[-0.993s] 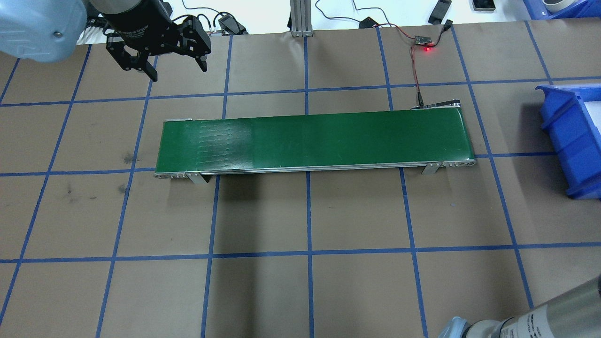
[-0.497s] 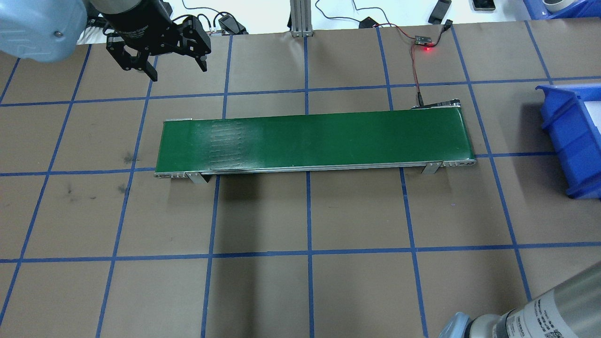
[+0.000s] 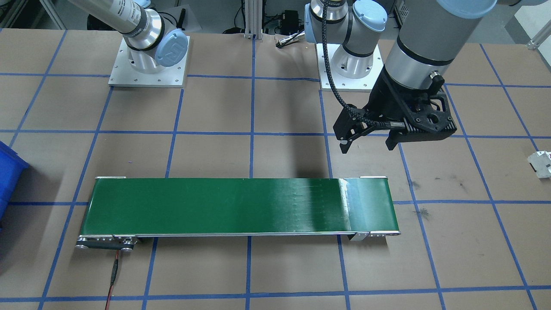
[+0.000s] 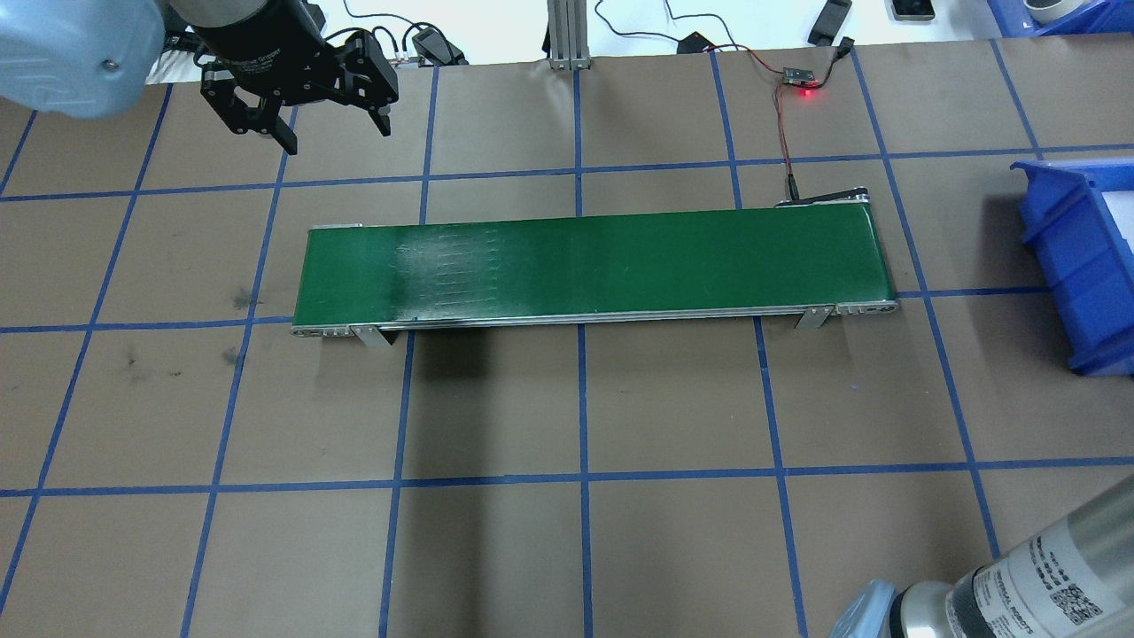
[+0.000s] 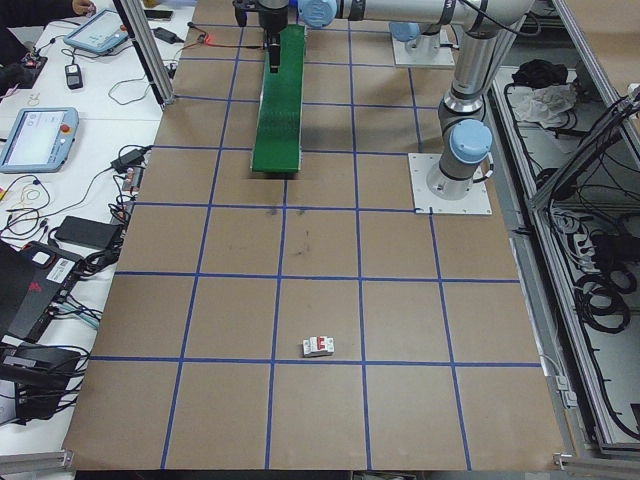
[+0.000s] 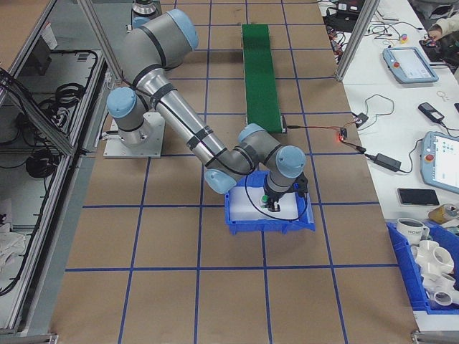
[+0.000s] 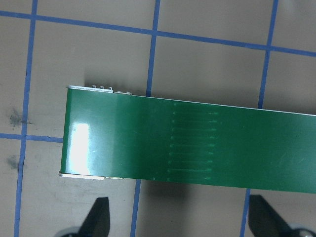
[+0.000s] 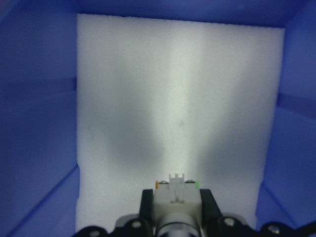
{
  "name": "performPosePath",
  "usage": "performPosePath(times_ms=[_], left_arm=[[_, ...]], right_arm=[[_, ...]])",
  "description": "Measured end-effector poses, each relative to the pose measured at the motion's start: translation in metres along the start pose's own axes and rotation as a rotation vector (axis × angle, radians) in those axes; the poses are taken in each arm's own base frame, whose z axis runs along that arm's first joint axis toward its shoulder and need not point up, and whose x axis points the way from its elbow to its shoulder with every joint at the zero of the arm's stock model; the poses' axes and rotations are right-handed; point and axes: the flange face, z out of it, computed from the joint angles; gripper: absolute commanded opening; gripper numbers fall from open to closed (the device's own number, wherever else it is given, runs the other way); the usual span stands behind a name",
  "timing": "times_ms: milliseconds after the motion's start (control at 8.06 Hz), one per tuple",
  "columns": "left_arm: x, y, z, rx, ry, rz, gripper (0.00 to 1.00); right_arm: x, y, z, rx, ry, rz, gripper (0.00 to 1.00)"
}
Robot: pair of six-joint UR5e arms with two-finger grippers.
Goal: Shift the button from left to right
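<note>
the right gripper (image 8: 177, 210) was inside the blue bin (image 8: 39, 123), above its white foam liner (image 8: 177, 89), with its fingers (image 8: 146, 202) clamped on the button (image 8: 177, 195). the button's white body showed between the finger pads; its small orange and green bits sat at its top corners. the right-side view showed the same gripper lowered into the bin (image 6: 237, 215) at the right end of the bench (image 6: 172, 244).

the left gripper (image 3: 368, 144) hung above the bench near the left end of the green conveyor (image 3: 241, 206), its fingers (image 3: 344, 144) spread wide and holding nothing. its wrist camera looked down on the belt end (image 7: 148, 138), bare of parts, with both fingertips (image 7: 98, 217) clear of the belt edge.

a white breaker-like part (image 5: 318, 346) with a red mark lay alone on the bench, well apart from the conveyor, at the far left.
</note>
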Motion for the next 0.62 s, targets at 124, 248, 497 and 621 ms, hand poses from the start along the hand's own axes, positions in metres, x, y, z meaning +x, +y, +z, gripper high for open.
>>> performPosePath(times_ms=[124, 248, 497, 621], left_arm=[[0.000, 0.000, 0.000, 0.000, 0.000, 0.000, 1.00], [0.000, 0.000, 0.000, 0.000, 0.001, 0.000, 1.00], [0.000, 0.000, 0.000, 0.000, 0.000, 0.001, 1.00], [0.000, 0.000, 0.000, 0.000, 0.000, 0.001, 1.00]], right_arm=[[0.000, 0.002, 0.007, -0.010, -0.009, 0.029, 0.19], [-0.001, 0.003, 0.013, -0.016, -0.019, 0.043, 0.27], [-0.001, 0.003, 0.024, -0.024, -0.034, 0.042, 0.36], [-0.001, 0.002, 0.026, -0.022, -0.034, 0.029, 0.49]])
